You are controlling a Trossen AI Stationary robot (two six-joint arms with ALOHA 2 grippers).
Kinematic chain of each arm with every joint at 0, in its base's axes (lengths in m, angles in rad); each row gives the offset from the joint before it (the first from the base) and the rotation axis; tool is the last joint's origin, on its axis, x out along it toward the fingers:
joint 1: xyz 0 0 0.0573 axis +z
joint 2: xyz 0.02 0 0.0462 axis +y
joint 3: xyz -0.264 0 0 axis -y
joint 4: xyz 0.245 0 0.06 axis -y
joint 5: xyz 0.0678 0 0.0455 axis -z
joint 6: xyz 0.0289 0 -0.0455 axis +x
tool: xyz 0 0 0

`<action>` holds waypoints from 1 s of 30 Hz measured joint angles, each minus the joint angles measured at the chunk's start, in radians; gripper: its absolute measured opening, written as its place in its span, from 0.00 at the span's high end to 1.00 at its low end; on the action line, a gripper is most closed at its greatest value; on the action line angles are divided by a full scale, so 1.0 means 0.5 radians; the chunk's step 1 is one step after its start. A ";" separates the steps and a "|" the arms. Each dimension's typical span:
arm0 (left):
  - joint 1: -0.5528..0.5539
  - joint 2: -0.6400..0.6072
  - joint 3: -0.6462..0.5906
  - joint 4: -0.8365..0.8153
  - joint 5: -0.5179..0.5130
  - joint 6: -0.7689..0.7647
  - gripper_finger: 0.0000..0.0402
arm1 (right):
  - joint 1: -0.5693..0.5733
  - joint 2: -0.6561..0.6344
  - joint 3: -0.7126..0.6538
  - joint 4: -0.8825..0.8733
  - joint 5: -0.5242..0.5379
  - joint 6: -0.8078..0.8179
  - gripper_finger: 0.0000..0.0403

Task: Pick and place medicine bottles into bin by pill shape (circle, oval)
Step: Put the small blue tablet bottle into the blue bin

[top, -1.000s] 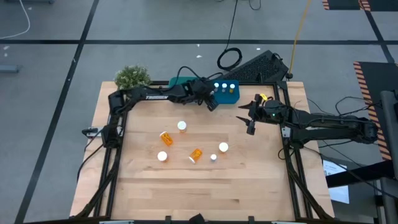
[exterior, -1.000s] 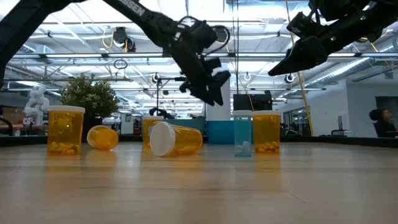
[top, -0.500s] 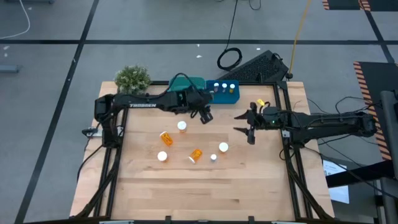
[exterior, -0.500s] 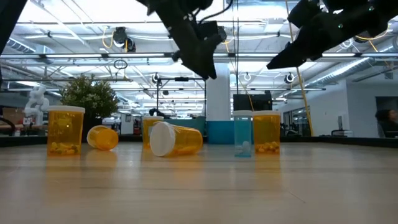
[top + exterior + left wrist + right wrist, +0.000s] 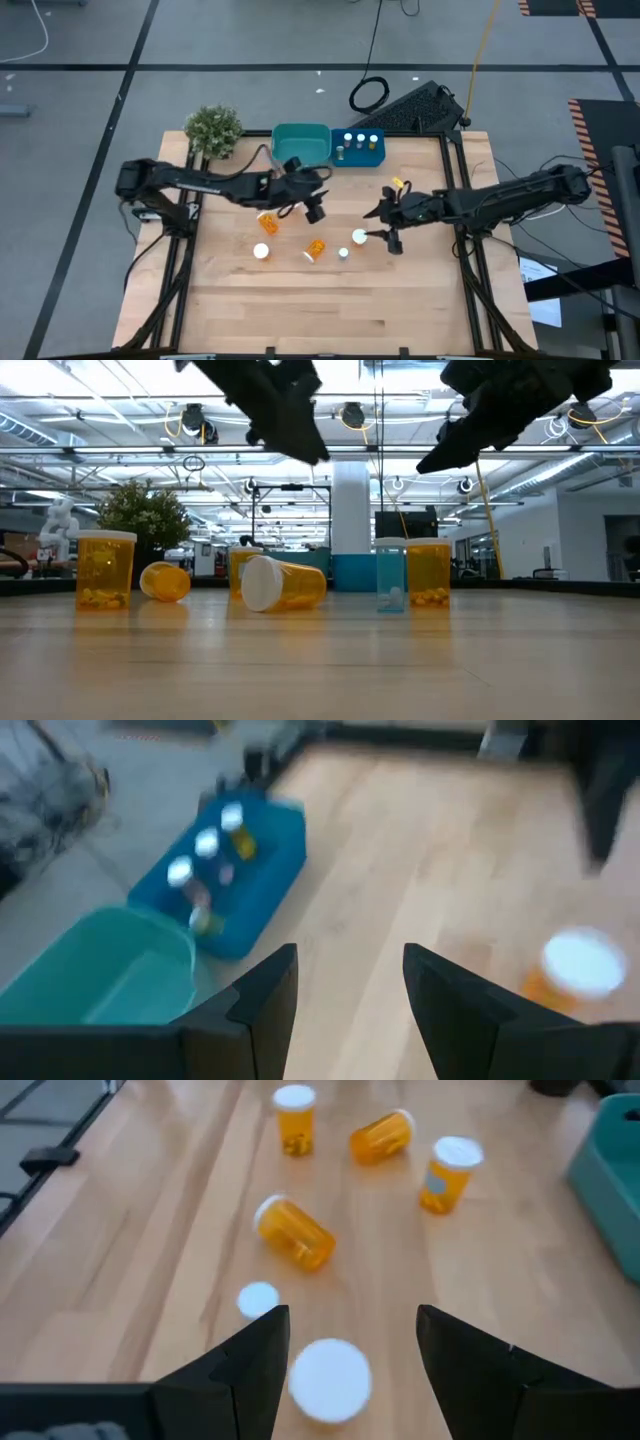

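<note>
Low view, nearest the camera: a medicine bottle lying on its side (image 5: pixel 283 583) with its white cap facing forward, a slim upright vial (image 5: pixel 390 574) to its right, and a wider upright bottle (image 5: pixel 105 569) off to the left with pills settled in its bottom. A second toppled bottle (image 5: pixel 165 581) lies just beside that one, and two more uprights (image 5: pixel 430 571) stand farther back. From above, these loose bottles sit in a cluster at mid-table (image 5: pixel 230 310) — an upright one (image 5: pixel 261 251) nearest the front edge, the tipped one (image 5: pixel 315 248) beside it, the small vial (image 5: pixel 343 253), a white-capped bottle (image 5: pixel 359 237), and another tipped one (image 5: pixel 267 222) behind. The right gripper (image 5: pixel 385 230) hovers just beside the white-capped bottle; its wrist view shows the fingers (image 5: pixel 250 1365) spread wide with that cap (image 5: pixel 329 1377) between them, nothing gripped. The left gripper (image 5: pixel 312 200) hangs over the area behind the cluster — fingers (image 5: pixel 262 1005) apart and empty, one capped bottle (image 5: pixel 572 972) ahead of it. At the far edge stand the teal bin (image 5: pixel 302 146), apparently empty, and touching it the blue bin (image 5: pixel 360 150), which holds several small capped bottles (image 5: pixel 207 845). A potted plant (image 5: pixel 212 127) sits at the far left corner.
</note>
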 joint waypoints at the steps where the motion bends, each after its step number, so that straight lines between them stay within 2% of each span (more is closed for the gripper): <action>1: -0.012 -0.060 -0.079 0.069 0.000 -0.001 0.54 | 0.016 0.037 0.026 -0.015 0.000 0.001 0.47; 5: -0.053 -0.241 -0.332 0.282 -0.002 -0.004 0.54 | 0.058 0.226 0.194 -0.093 -0.007 0.033 0.47; 11: -0.080 -0.402 -0.518 0.300 0.000 -0.007 0.54 | 0.101 0.564 0.515 -0.289 -0.134 0.047 0.47; 13: -0.099 -0.404 -0.527 0.389 0.016 -0.008 0.54 | 0.125 0.667 0.592 -0.362 -0.185 0.039 0.47; 15: -0.111 -0.431 -0.556 0.330 0.015 -0.012 0.54 | 0.140 0.779 0.666 -0.384 -0.222 0.027 0.47; 22: -0.170 -0.435 -0.553 0.343 0.015 -0.044 0.54 | 0.150 1.094 0.866 -0.520 -0.226 0.012 0.46; 30: -0.191 -0.434 -0.553 0.413 0.014 -0.045 0.54 | 0.148 1.247 0.921 -0.551 -0.269 -0.059 0.45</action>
